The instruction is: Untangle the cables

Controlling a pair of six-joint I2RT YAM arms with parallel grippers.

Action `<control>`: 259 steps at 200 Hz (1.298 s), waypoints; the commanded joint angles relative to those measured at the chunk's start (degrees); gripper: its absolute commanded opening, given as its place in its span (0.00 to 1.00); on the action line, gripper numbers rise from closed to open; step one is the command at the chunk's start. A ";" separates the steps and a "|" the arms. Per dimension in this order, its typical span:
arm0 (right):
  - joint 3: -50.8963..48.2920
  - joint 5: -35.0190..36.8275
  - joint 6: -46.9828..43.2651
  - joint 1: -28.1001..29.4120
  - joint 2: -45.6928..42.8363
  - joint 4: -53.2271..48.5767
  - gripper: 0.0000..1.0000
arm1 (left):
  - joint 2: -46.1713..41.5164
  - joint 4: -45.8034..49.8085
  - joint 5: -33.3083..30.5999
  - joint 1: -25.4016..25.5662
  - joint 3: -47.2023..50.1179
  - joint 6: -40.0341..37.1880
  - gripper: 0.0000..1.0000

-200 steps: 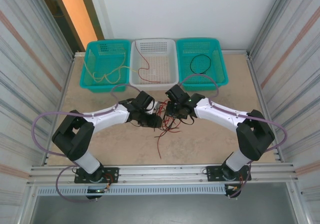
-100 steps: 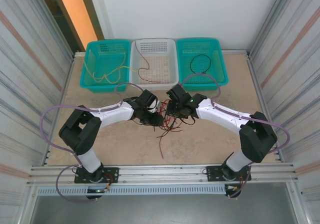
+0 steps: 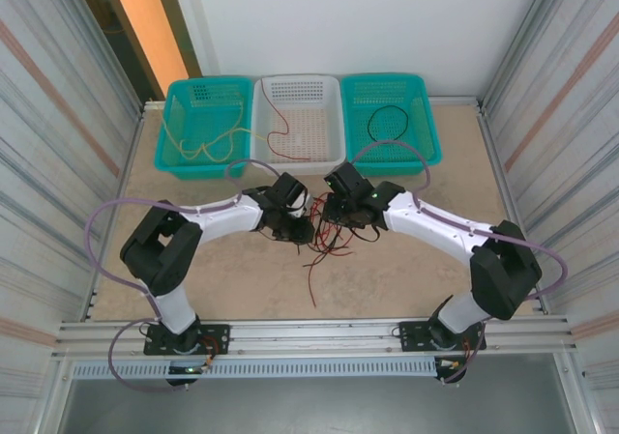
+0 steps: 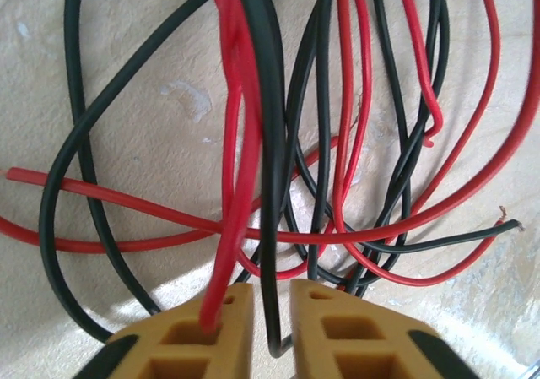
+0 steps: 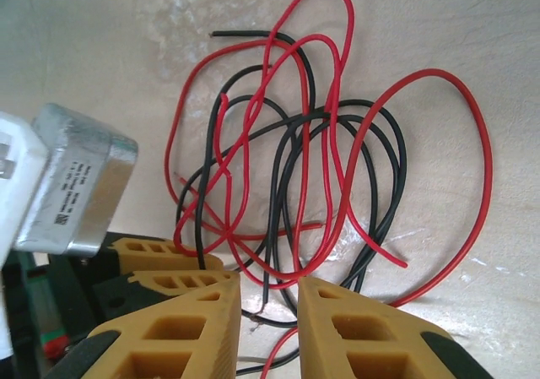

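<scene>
Seeing bare table (image 3: pixel 416 270) near and beside the tangled red-and-black cables (image 3: pixel 324 243) mid-table, I have the left gripper (image 4: pixel 272 311) closing on a black strand and the right gripper (image 5: pixel 268 303) with fingers apart, while the far left teal basket (image 3: pixel 172 168) holds a yellow cable (image 3: pixel 198 149), the white basket (image 3: pixel 290 163) a red cable (image 3: pixel 280 125), and the right teal basket (image 3: pixel 430 149) a black cable (image 3: pixel 368 125).

Two teal baskets (image 3: pixel 208 91) and one white basket (image 3: pixel 309 101) are counted. The tangled cables (image 4: pixel 268 143) cannot be counted; one more is tallied per basket.
</scene>
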State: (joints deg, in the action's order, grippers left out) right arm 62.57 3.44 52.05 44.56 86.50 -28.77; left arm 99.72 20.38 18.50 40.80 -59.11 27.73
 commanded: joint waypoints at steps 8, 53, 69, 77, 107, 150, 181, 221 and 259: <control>-0.65 1.74 -1.18 -0.44 -2.57 -1.17 0.23 | -4.49 2.65 0.98 0.03 -1.53 -0.57 0.14; -0.85 0.01 -3.24 -0.35 -5.57 2.49 0.36 | -13.63 7.41 1.67 -0.01 -3.42 -2.03 0.00; -0.82 -0.14 -3.83 -0.18 -6.69 3.29 0.42 | -16.90 8.30 1.48 -0.16 -4.30 -2.16 0.00; -0.80 -0.49 -4.18 -0.04 -7.17 3.78 0.45 | -18.42 8.37 1.87 -0.41 -4.74 -2.29 0.00; -0.21 -1.16 -6.04 1.43 -8.72 5.23 0.51 | -23.60 10.35 3.83 -2.36 -8.35 -3.81 0.00; 1.04 -2.76 -8.11 2.48 -11.03 6.77 0.58 | -30.30 12.59 9.18 -7.10 -15.09 -7.92 0.00; 2.06 -4.58 -9.24 2.90 -10.73 7.37 0.60 | -32.66 14.45 9.57 -9.64 -20.74 -9.42 0.00; 1.12 -4.99 -8.90 3.55 -9.22 8.59 0.61 | -34.40 12.18 10.58 -11.98 -24.85 -7.62 0.00; 0.68 -5.35 -8.37 3.78 -4.79 8.05 0.57 | -36.32 5.33 15.62 -16.12 -25.81 -1.11 0.00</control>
State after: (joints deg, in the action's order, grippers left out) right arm 62.92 -1.39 44.34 47.79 78.59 -20.53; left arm 65.36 31.46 29.71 26.96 -82.41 22.39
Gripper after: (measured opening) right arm 0.575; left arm 0.064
